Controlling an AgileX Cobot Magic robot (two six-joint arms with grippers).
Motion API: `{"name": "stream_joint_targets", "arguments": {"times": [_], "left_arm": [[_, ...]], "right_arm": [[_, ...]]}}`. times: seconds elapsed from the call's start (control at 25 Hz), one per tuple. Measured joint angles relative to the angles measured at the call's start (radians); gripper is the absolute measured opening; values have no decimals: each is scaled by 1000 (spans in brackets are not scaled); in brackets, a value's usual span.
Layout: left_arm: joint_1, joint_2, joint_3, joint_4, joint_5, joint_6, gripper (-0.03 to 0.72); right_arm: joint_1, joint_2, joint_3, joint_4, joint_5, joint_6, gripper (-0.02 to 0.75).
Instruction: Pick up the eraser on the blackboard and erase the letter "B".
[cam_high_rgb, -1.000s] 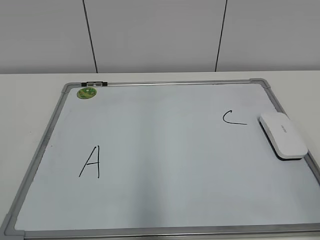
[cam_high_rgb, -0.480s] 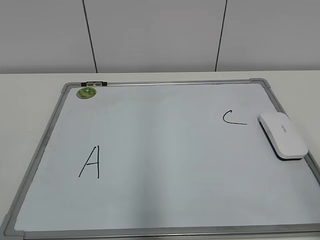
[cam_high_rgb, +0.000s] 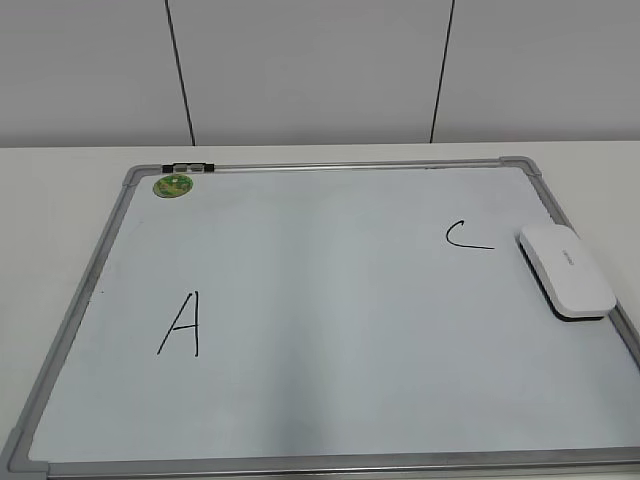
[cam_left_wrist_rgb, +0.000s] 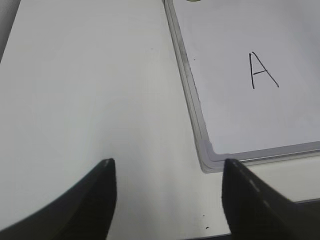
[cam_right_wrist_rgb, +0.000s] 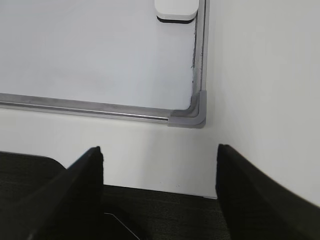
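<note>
Exterior view: blackboard (cam_high_rgb: 330, 465) flat on table (cam_high_rgb: 60, 200); eraser (cam_high_rgb: 566, 270) at its right edge, beside "C" (cam_high_rgb: 468, 236); "A" (cam_high_rgb: 181, 324) lower left; green magnet (cam_high_rgb: 173, 185) top left; no "B" visible.
Left wrist view: left end effector (cam_left_wrist_rgb: 167, 172) open, empty, off the blackboard's corner.
Right wrist view: right end effector (cam_right_wrist_rgb: 159, 160) open, empty, below the corner piece (cam_right_wrist_rgb: 190, 116).
</note>
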Motion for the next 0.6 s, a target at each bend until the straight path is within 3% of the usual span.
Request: {"name": "stream_joint_targets", "arguments": {"times": [0.6], "left_arm": [[0,0,0,-1,0,0,490]], "right_arm": [[0,0,0,-4,-1,0,521]]}}
